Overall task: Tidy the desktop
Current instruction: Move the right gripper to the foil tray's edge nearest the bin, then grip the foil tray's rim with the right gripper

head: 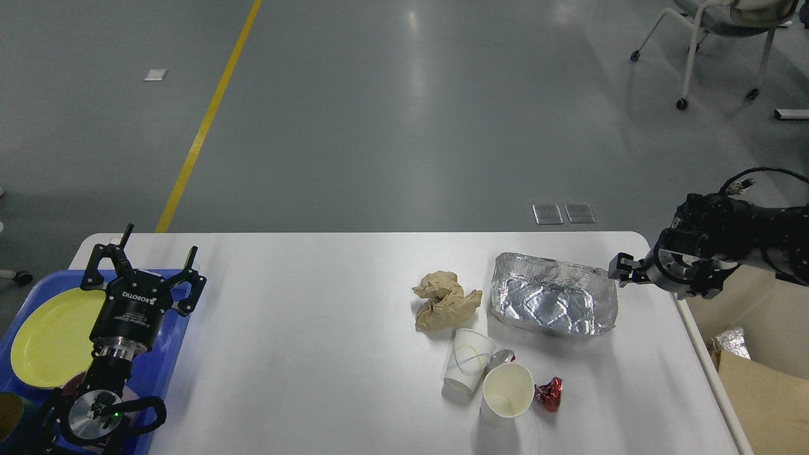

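The white desktop (316, 354) is filling the near scene. The right gripper (622, 270) is hovering at the foil tray's (553, 303) right edge, fingers indistinguishable. The left gripper (144, 268) is spreading wide over a blue tray (170, 360). A clumsy pinch could crumple the foil or shove it into the paper cups (486, 376).

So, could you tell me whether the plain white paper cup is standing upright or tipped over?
Standing upright. The white cup stands upright on the desktop, its round mouth facing up.
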Action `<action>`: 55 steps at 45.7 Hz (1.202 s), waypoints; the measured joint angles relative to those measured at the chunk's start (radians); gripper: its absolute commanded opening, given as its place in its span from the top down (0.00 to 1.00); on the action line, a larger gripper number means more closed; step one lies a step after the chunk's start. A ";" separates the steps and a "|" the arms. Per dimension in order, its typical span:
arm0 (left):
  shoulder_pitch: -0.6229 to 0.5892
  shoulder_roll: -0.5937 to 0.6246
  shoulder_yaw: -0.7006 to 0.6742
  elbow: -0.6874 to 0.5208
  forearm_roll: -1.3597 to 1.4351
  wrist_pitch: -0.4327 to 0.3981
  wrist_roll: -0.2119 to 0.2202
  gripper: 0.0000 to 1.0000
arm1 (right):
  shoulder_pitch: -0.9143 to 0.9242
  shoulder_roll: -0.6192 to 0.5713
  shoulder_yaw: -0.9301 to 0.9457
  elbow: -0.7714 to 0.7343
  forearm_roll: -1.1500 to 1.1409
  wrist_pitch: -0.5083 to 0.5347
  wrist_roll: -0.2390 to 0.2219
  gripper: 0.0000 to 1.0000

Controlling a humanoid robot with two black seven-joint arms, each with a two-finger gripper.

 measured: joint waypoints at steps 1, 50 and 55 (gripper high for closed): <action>0.000 0.000 0.000 0.000 0.000 0.000 0.000 0.04 | -0.025 0.007 0.000 -0.020 -0.001 -0.006 0.010 0.06; 0.000 0.000 0.000 0.000 0.000 0.000 0.000 0.04 | -0.255 0.069 0.147 -0.145 0.013 -0.284 0.024 0.08; 0.000 0.000 0.000 0.000 0.000 0.000 0.000 0.04 | -0.262 0.074 0.147 -0.146 0.013 -0.303 0.024 0.16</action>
